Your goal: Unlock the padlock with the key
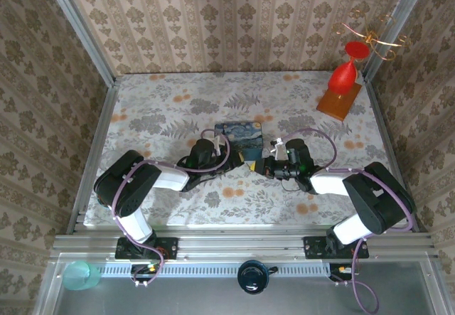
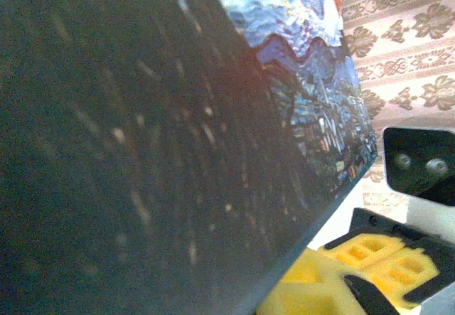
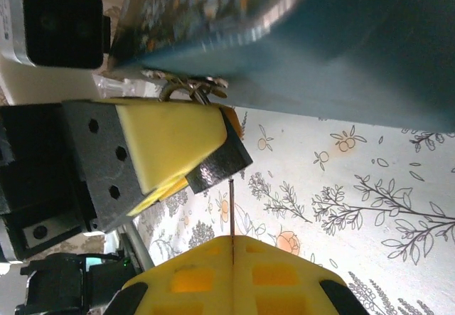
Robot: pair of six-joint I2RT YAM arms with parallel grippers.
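Observation:
The padlock (image 3: 222, 160), a small black block, sticks out from between the yellow fingers (image 3: 167, 137) of my left gripper (image 3: 200, 163), which is shut on it. Its thin silvery loop (image 3: 186, 85) lies against the blue swirl-painted tin (image 3: 334, 45). My right gripper (image 3: 232, 242) is shut on the key (image 3: 232, 208), a thin blade seen edge-on. The key's tip meets the padlock's lower face; whether it is inside I cannot tell. From above, my left gripper (image 1: 249, 157) and right gripper (image 1: 270, 166) meet just in front of the tin (image 1: 238, 134). The tin's dark side (image 2: 163, 151) is close to the left wrist camera.
A red ornament (image 1: 343, 75) on a wooden base (image 1: 338, 104) stands at the back right. Metal rails and wallpapered walls close in the floral table (image 1: 178, 109) on three sides. A teal cup (image 1: 80, 275) and a dark round object (image 1: 252, 276) sit beyond the front rail.

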